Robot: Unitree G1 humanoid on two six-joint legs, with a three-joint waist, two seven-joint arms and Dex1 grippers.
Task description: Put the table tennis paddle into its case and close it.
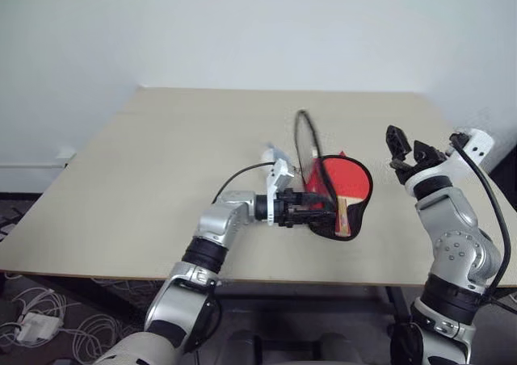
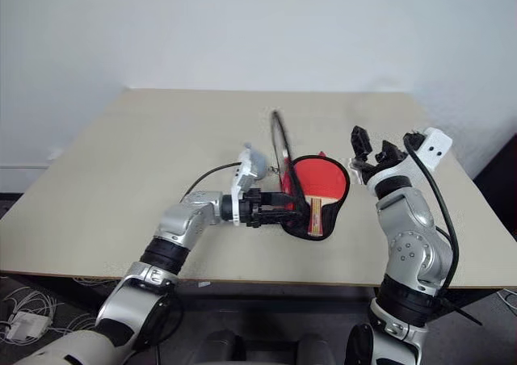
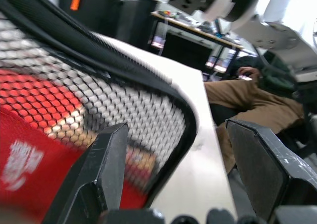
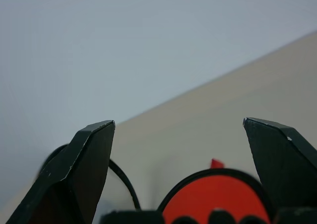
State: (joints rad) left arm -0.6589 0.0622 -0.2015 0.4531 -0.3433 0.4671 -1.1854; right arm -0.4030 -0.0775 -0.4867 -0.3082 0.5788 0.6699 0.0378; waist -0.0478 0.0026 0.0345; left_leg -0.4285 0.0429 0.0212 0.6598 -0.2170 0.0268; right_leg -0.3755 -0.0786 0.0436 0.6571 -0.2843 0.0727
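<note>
Now, at this moment:
Paddle: the table tennis paddle (image 1: 346, 181) lies with its red face up inside the open case (image 1: 359, 207), near the middle of the surface (image 1: 161, 163), handle toward the robot.
Case: its lower half rests flat under the paddle; the lid flap (image 1: 307, 143) stands nearly upright along the left side, not yet folded over.
Left end effector: the left end effector (image 1: 319, 211) reaches in level from the left at the case's near edge by the handle; its fingers (image 3: 106, 164) are spread, with the mesh flap and its black edging lying between and beside them. Whether it pinches the fabric I cannot tell.
Right end effector: the right end effector (image 1: 408, 151) hangs above the surface just right of the case, fingers wide apart, holding nothing.
Step in hand: probably folding the flap down over the red face.
Doing it well: keep the lower half pinned, tip the flap over evenly so its edging meets the rim all round, and check that the handle sits fully inside.
Risk: pushing the flap sideways could drag the case.
</note>
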